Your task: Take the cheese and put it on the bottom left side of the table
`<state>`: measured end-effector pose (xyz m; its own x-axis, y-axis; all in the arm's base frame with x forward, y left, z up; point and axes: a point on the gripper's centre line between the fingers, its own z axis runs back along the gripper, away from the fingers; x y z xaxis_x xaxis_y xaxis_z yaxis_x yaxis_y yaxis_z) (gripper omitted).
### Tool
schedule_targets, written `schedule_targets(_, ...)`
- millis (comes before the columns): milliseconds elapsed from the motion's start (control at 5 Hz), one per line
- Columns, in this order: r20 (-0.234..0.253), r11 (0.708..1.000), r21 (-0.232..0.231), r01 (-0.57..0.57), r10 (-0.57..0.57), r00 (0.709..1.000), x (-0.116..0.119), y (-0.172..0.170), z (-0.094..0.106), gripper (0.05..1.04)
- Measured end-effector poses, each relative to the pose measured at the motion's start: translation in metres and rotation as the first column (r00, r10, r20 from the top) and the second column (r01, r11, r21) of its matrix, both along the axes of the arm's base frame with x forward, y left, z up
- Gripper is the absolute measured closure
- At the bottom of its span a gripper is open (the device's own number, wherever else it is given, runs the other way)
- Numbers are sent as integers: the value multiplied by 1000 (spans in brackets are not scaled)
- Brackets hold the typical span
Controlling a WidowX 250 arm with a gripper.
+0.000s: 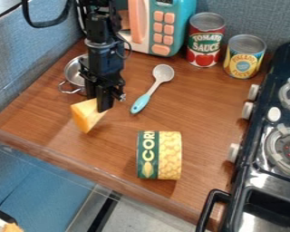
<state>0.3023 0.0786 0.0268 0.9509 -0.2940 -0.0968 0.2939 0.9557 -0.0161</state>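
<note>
The fingers (pixel 103 101) are clamped on the cheese (pixel 85 116), near nine o'clock on the worktop (pixel 199 104); whether its broad end touches is hard to tell. Ease it low toward eight o'clock, releasing only once it sits steady

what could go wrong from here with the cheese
The gripper has the cheese near its pointed end, with the wedge's broad end hanging below, so it might twist or slip.

The bottom left of the table ends in an edge close by; a release too far out could drop the cheese off.

The corn can lies on its side, so a bump could set it rolling toward that edge.
</note>
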Motion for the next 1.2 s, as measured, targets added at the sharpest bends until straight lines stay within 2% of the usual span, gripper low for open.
schedule_targets(200,-5,1000,5,-28,28,1000,-2,4,0,746)
schedule_targets(600,-14,999,11,-39,39,999,-3,5,0,144)
schedule_targets(800,-21,999,10,-44,44,999,-5,5,2,70)
schedule_targets(1000,58,1000,21,-6,5,998,1,-5,30,75)
schedule_targets(1200,91,998,28,55,-58,994,4,-19,45,80)
